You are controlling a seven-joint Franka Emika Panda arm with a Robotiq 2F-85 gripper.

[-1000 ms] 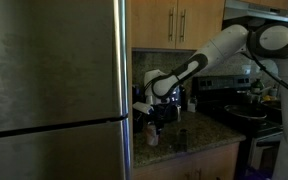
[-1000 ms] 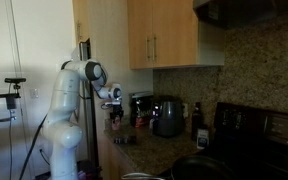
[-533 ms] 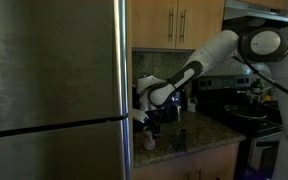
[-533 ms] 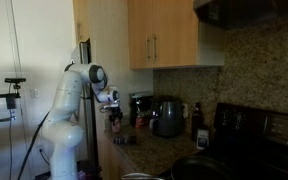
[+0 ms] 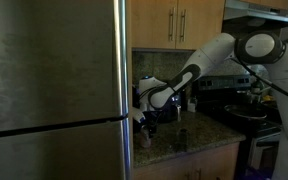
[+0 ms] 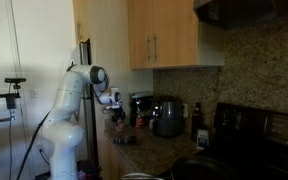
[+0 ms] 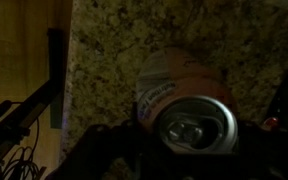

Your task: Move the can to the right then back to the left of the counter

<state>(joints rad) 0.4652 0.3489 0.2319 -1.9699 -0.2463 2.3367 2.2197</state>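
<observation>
The reddish-pink can fills the wrist view, seen from above with its silver top over the speckled counter. My gripper's dark fingers sit on both sides of it and appear closed on it. In both exterior views the gripper hangs low over the end of the counter beside the fridge, with the can under it. Whether the can touches the counter cannot be told.
A steel fridge stands right beside the gripper. Black appliances and a dark bottle stand along the backsplash. A small dark object lies on its side near the front edge. The stove lies at the far end.
The arm has moved a little lower and toward the fridge end of the counter, with the can still in the gripper.
</observation>
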